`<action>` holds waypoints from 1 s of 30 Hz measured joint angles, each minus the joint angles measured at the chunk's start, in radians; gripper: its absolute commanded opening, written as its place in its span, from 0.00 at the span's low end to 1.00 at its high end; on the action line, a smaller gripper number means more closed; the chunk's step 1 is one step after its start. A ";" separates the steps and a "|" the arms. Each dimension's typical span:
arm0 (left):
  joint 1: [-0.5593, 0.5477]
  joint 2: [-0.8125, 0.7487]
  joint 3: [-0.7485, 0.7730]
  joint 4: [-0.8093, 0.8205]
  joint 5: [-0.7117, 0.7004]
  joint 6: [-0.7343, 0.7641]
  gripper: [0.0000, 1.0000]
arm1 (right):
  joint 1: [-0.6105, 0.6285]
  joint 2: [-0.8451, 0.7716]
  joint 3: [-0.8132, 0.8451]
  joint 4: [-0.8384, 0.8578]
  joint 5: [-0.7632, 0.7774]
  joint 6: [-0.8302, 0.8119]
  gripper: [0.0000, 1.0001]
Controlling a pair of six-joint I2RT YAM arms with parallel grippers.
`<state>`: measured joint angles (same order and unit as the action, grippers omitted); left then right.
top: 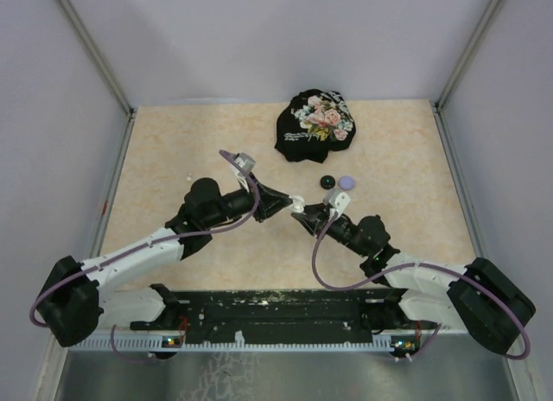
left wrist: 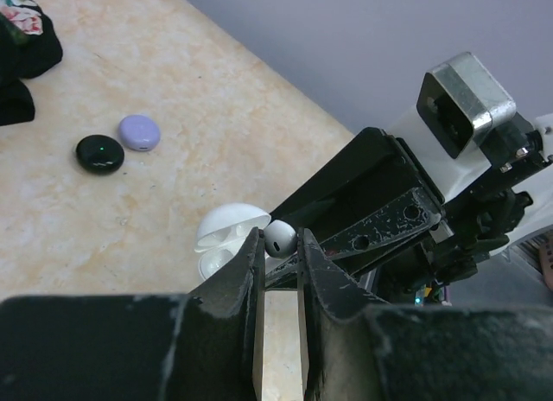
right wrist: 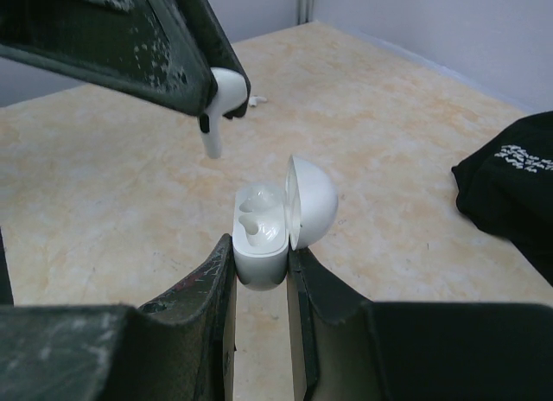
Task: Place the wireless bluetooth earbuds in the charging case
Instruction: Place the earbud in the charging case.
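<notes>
My right gripper [right wrist: 259, 258] is shut on the body of a white charging case [right wrist: 259, 237], held with its lid [right wrist: 313, 200] open to the right. Both sockets look empty. My left gripper [left wrist: 280, 245] is shut on a white earbud [left wrist: 280, 237], pinched by its head. In the right wrist view the earbud [right wrist: 220, 103] hangs stem down, above and left of the case, not touching it. In the top view the two grippers [top: 291, 200] [top: 304, 213] meet at mid-table around the case [top: 298, 206].
A black floral cloth [top: 315, 124] lies at the back. A black puck [top: 327, 181] and a lavender puck [top: 346, 182] sit just behind the grippers. A tiny white piece [top: 187, 176], perhaps another earbud, lies on the table to the left. Walls enclose the table.
</notes>
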<state>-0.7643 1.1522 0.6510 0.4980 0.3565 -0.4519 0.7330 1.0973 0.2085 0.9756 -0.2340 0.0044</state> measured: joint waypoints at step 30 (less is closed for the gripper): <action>-0.090 0.061 -0.012 0.121 -0.007 0.027 0.18 | 0.003 -0.006 -0.071 0.249 -0.059 0.003 0.00</action>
<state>-0.8547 1.2133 0.6388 0.6189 0.3496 -0.4244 0.7361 1.0916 0.1371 1.2247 -0.2932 0.0071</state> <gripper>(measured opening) 0.221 0.229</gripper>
